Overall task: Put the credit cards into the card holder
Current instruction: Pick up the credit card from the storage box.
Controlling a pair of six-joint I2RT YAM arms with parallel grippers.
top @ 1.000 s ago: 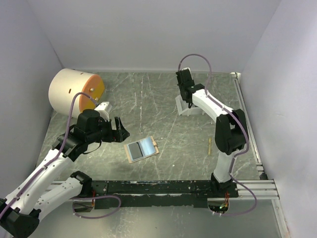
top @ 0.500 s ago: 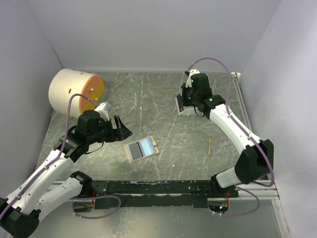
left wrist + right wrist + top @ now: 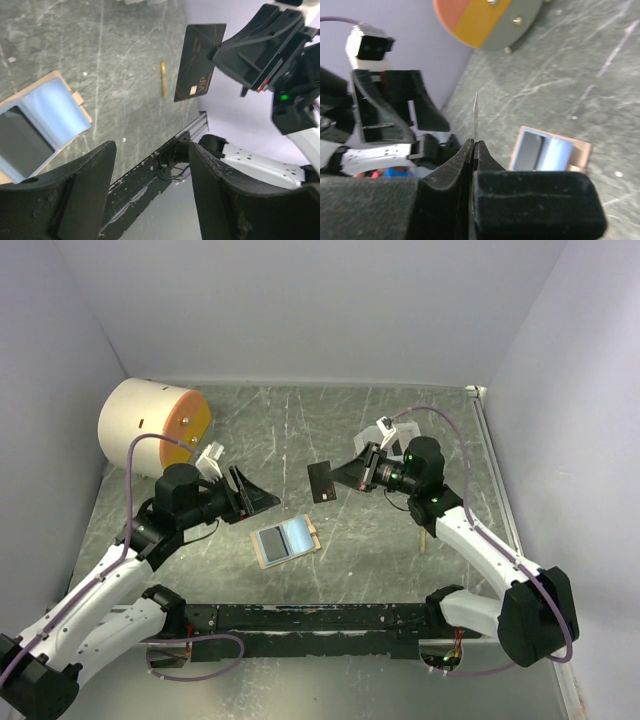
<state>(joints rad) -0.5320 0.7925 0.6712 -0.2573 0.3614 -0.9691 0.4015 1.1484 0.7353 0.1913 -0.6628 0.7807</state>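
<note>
My right gripper (image 3: pixel 345 476) is shut on a dark credit card (image 3: pixel 322 481) and holds it roughly flat in the air above the table's middle. The left wrist view shows the card's (image 3: pixel 199 61) gold "VIP" face; the right wrist view shows only its thin edge (image 3: pixel 475 117) rising from the closed jaws. The tan card holder (image 3: pixel 285 541) lies open and flat on the table below, pale blue pockets up, a dark card (image 3: pixel 22 142) in one half. My left gripper (image 3: pixel 258 497) hovers open left of the held card, nothing between its fingers (image 3: pixel 85 190).
A big cream cylinder with an orange face (image 3: pixel 150 425) lies at the back left. A small brass-coloured stick (image 3: pixel 423 532) lies on the table under the right arm. The black rail (image 3: pixel 330 618) runs along the near edge.
The right arm has swung from the back right toward the middle, carrying the card. The left gripper has turned toward the card and its jaws have narrowed a little.
</note>
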